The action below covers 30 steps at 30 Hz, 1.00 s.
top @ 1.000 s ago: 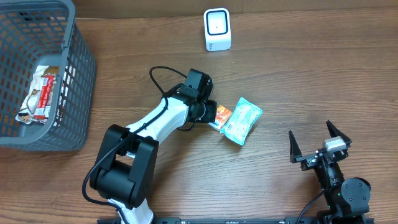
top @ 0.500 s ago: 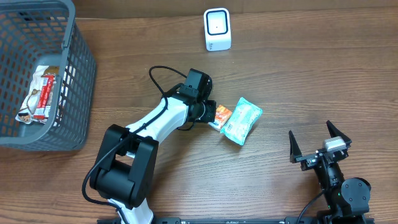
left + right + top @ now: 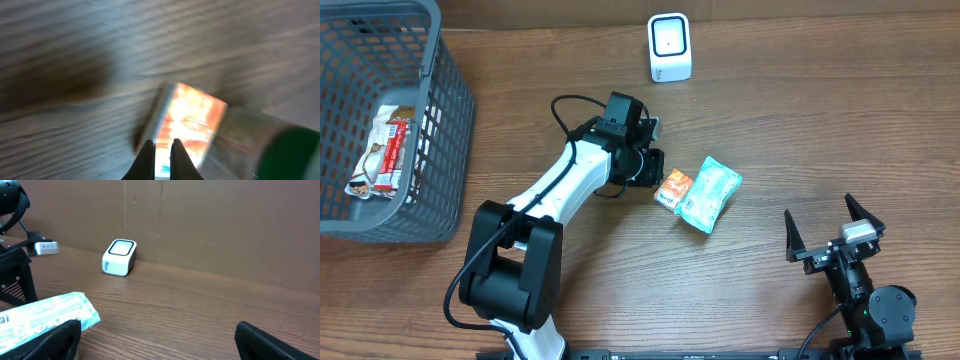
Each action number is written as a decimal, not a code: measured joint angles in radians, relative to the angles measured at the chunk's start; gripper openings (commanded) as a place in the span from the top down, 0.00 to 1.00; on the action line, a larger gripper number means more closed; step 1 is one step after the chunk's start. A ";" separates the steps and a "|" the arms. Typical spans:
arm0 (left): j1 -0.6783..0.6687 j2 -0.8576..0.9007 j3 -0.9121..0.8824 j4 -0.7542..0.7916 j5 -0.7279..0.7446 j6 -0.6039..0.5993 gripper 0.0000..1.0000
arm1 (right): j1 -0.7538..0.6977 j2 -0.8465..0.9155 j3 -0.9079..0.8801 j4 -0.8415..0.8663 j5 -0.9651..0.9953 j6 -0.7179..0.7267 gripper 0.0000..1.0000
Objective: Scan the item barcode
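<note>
A small orange packet (image 3: 673, 188) lies flat on the wooden table, touching a teal packet (image 3: 710, 193) on its right. My left gripper (image 3: 655, 168) is shut, its tips just up and left of the orange packet. The blurred left wrist view shows the orange packet (image 3: 187, 120) past the closed fingertips (image 3: 162, 146), with nothing pinched between them. The white scanner (image 3: 670, 47) stands at the far edge of the table. My right gripper (image 3: 830, 238) rests open near the front right, with the teal packet (image 3: 45, 317) to its left and the scanner (image 3: 119, 257) ahead.
A grey mesh basket (image 3: 455, 120) at the far left holds a red and white snack pack (image 3: 385, 150). A black cable (image 3: 570, 110) loops off the left arm. A brown cardboard wall (image 3: 200, 220) stands behind the scanner.
My left gripper has drawn back up and to the left, off the orange packet, which now shows in full. The right arm has not moved.
</note>
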 measured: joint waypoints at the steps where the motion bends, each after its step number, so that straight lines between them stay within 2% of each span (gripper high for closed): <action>1: 0.000 0.000 0.000 0.002 0.019 0.008 0.96 | 0.000 0.000 0.000 0.001 0.000 0.000 0.00; 13: 0.000 0.117 0.003 0.041 0.085 0.044 0.96 | 0.000 0.000 0.000 0.001 0.000 0.000 0.00; 30: 0.045 0.125 0.008 0.020 -0.040 0.045 0.96 | 0.000 0.000 0.000 0.000 0.000 -0.001 0.00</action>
